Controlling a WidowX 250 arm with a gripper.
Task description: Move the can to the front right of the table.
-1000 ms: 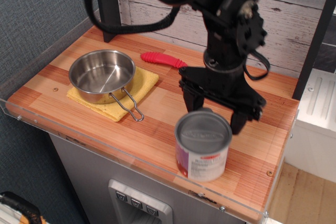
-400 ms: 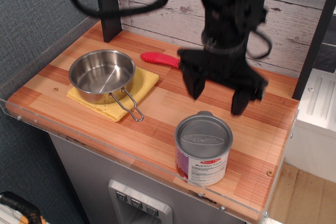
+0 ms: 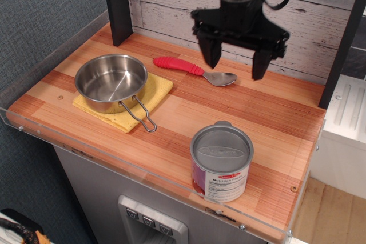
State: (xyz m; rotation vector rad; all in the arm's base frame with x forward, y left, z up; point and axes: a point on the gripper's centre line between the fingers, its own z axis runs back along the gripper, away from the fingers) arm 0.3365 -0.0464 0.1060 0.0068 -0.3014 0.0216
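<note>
The can (image 3: 221,162), a short wide tin with a grey lid and a white and purple label, stands upright at the front right of the striped wooden table (image 3: 274,124), close to the clear front rim. My black gripper (image 3: 234,64) hangs open and empty high above the back of the table, well behind and above the can. Its two fingers (image 3: 209,52) point down with a wide gap between them.
A steel pan (image 3: 110,82) with a wire handle sits on a yellow cloth (image 3: 154,91) at the left. A red-handled spoon (image 3: 194,70) lies at the back middle, under the gripper. A black post (image 3: 117,4) stands at the back left. White plank wall behind.
The gripper, open around the can's rear a second ago, has risen and moved back away from the can. The can stays at the front right. The spoon's bowl is now uncovered.
</note>
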